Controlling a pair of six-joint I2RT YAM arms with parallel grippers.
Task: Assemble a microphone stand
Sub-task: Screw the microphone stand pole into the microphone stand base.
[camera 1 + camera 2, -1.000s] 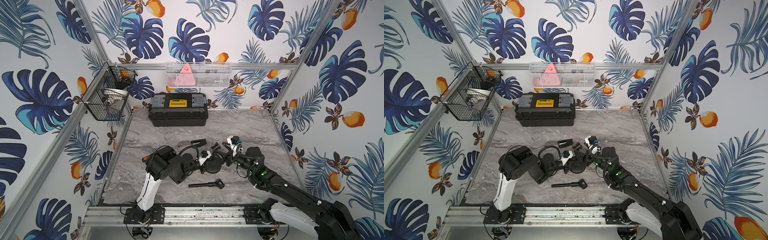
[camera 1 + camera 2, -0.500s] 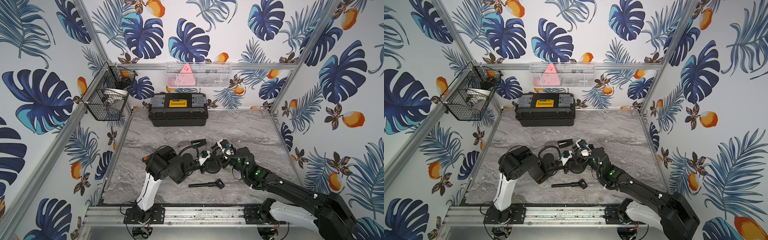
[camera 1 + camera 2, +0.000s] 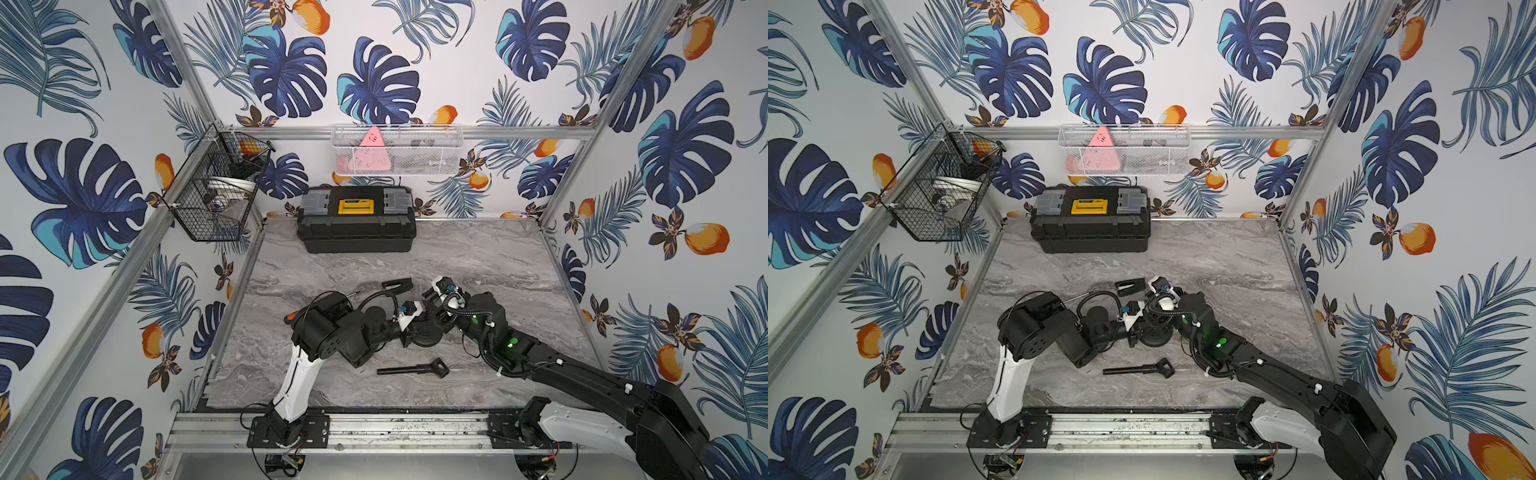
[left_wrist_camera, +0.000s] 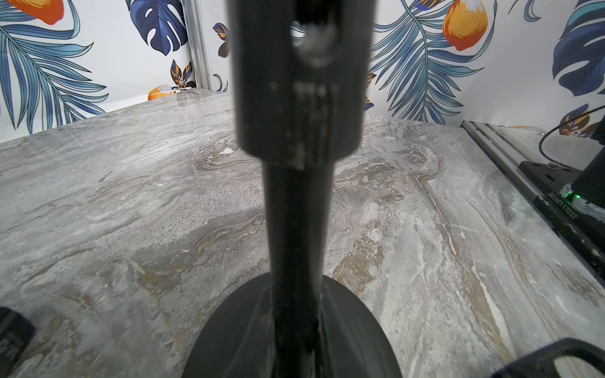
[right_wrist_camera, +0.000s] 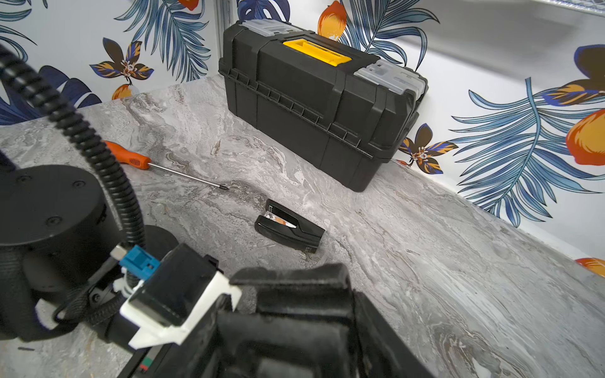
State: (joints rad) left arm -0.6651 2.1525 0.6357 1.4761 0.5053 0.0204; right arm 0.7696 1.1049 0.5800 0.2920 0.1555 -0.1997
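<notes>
Assembly looked partly done. A scuffed black post [image 4: 296, 229] stood upright in its round base [image 4: 353, 330] on the marble desk [image 4: 131, 196], near the front middle. The left end effector [image 3: 409, 328] was clamped on the post. The right end effector [image 3: 434, 316] sat by the post's top, and whether its jaws were apart could not be told. A loose rod [image 3: 409, 369] and a stapler lay unattached nearby.
</notes>
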